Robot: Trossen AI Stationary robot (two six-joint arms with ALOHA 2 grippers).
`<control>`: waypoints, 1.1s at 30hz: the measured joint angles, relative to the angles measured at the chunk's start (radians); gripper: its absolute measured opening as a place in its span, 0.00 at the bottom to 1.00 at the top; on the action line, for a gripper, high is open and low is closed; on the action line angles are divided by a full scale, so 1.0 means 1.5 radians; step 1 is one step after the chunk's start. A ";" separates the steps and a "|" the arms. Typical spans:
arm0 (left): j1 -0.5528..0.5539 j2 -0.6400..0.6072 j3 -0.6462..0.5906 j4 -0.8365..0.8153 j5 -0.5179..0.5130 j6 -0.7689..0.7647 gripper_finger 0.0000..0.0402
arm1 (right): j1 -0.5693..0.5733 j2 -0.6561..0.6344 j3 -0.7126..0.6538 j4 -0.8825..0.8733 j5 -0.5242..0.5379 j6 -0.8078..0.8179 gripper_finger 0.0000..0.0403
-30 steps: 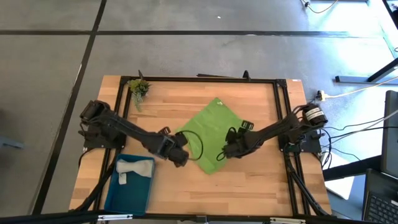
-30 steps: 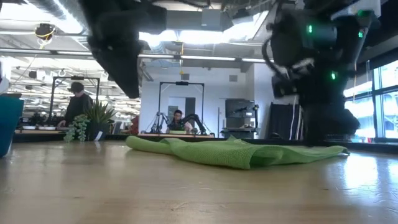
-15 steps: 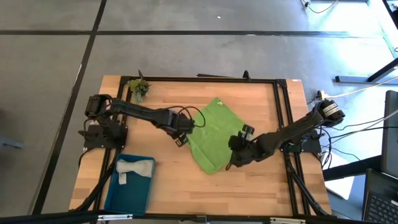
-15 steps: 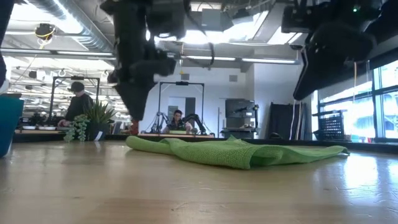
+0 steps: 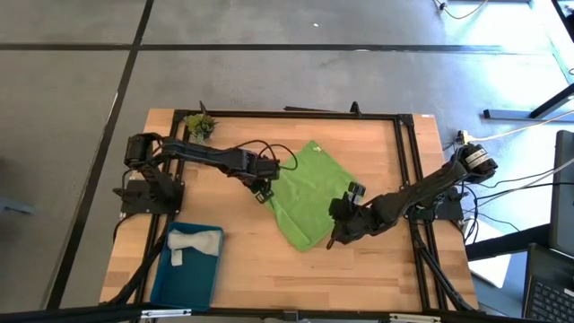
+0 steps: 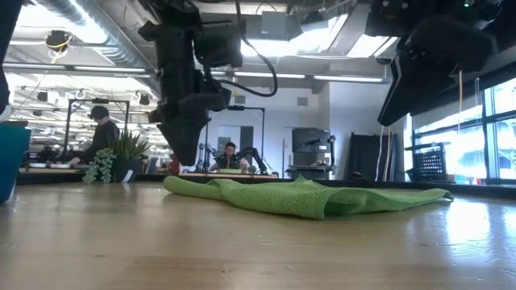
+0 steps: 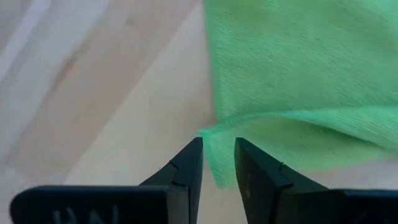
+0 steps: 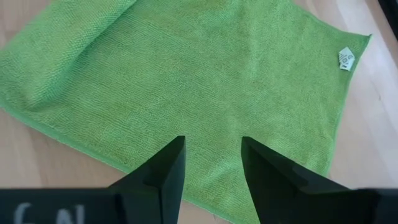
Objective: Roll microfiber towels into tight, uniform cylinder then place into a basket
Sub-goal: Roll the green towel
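Green towel [image 5: 308, 193] between two parted grippers: left gripper [image 5: 264, 193], right gripper [image 5: 336, 235].

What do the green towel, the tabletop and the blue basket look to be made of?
Green towel: soft microfiber-like cloth with a fine woven nap, stitched hem and sewn tag. Tabletop: pale wood, likely smooth-finished butcher block, going by its plank lines and grain. Blue basket: probably plastic, from its even teal colour; too small to be sure.
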 joint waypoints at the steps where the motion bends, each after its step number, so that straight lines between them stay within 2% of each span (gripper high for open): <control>1: 0.005 0.003 0.000 0.000 -0.003 0.000 0.21 | 0.000 0.000 0.000 0.000 0.000 0.003 0.39; 12: 0.024 0.058 -0.001 0.005 0.021 0.042 0.21 | 0.000 0.000 0.000 0.003 0.000 0.012 0.39; 21: 0.024 0.063 -0.001 0.018 0.028 0.083 0.20 | 0.000 0.000 0.000 0.004 -0.001 0.013 0.39; 24: 0.024 0.063 -0.001 0.018 0.031 0.087 0.15 | 0.000 0.000 0.000 0.004 -0.001 0.013 0.39; 29: 0.018 0.063 -0.001 0.016 0.007 0.113 0.02 | 0.000 0.000 0.000 0.005 -0.001 0.013 0.39; 33: 0.000 0.063 -0.001 0.016 -0.003 0.132 0.01 | 0.000 0.000 0.000 0.005 -0.001 0.013 0.39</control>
